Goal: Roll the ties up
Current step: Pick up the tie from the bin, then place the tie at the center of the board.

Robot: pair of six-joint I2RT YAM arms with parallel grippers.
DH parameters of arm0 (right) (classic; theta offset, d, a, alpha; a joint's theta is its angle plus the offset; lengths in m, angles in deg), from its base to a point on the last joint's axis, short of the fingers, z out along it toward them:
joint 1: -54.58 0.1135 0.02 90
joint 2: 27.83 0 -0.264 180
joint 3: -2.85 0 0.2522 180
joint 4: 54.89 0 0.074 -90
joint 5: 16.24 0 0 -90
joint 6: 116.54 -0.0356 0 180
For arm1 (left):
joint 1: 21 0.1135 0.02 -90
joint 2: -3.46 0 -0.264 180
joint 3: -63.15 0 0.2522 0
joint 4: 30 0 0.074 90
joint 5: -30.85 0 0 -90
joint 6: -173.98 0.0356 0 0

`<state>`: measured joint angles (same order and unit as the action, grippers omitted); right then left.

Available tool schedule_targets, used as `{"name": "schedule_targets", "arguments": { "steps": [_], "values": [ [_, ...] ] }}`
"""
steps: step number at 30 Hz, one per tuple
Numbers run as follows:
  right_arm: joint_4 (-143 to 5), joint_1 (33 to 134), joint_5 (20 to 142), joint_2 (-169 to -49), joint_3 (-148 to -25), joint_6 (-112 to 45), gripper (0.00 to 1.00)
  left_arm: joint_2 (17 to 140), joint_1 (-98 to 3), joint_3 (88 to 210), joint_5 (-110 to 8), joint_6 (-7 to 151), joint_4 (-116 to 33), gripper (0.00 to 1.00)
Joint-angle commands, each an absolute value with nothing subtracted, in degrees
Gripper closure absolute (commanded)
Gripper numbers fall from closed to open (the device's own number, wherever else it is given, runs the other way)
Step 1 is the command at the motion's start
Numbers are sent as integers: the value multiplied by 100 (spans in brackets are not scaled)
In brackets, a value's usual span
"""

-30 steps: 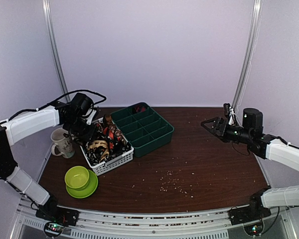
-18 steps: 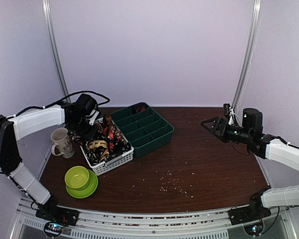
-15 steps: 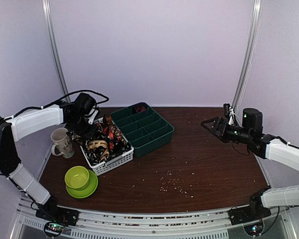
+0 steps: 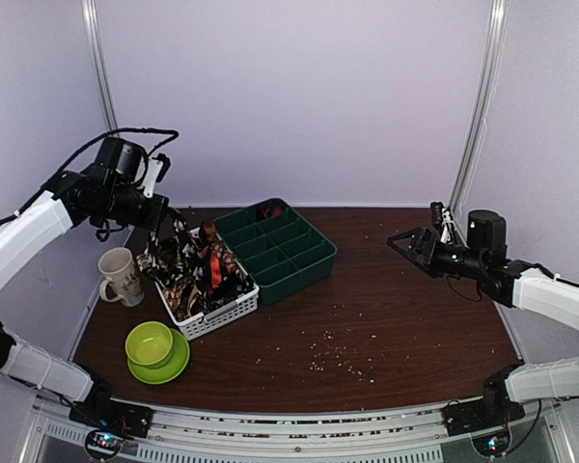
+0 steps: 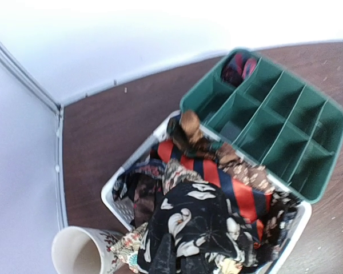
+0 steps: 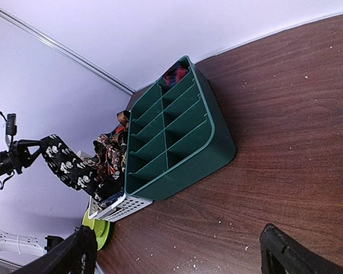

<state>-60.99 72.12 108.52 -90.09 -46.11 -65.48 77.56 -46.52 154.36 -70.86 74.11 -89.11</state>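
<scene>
Left gripper [image 4: 164,212] high over the far-left corner, fingers clamped on black flower-spotted tie [image 5: 200,222]. The tie's lower length trails into white basket [image 4: 222,313], which sits near the left edge and holds other ties [image 5: 217,182]. Right gripper [image 4: 398,239] near the right edge, fingers spread wide, holding nothing

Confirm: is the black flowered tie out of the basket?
Partly: left gripper holds the tie raised by one end; rest trails into white basket.

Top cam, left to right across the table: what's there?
mug → green bowl on its plate → white basket holding the ties → green divider tray → right gripper, open. Left gripper overlaps the basket, holding up a black flowered tie, so left out.
</scene>
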Motion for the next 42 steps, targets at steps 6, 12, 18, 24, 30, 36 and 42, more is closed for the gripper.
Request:
{"name": "schedule_targets", "arguments": {
  "steps": [6, 12, 18, 24, 30, 36, 42],
  "values": [
    [-5838, 7459, 10890, -9042, -4912, -6583, 0, 7165, -4668, 16774, -6407, 7760, -8894, 100],
    [-5809, 7755, 10852, -9199, -5205, -6568, 1, 7204, -4679, 17666, -5634, 7767, -8843, 100],
    [-5770, 8178, 10715, -9382, -5549, -6531, 0, 7221, -4730, 18341, -4638, 7620, -8462, 100],
    [-5720, 9046, 10012, -9508, -5882, -6302, 0, 7266, -4797, 18655, -3995, 7017, -7802, 100],
    [-5145, 10802, 7447, -9623, -5827, -5569, 0, 7258, -4944, 18652, -4157, 6358, -7050, 100],
    [-4432, 12134, 5485, -10566, -6342, -4718, 0, 7334, -5164, 18599, -4672, 5934, -6684, 100],
    [-3482, 13178, 4011, -12112, -7564, -3201, 0, 7403, -5473, 18656, -5375, 5857, -6739, 100]
  ]
}}
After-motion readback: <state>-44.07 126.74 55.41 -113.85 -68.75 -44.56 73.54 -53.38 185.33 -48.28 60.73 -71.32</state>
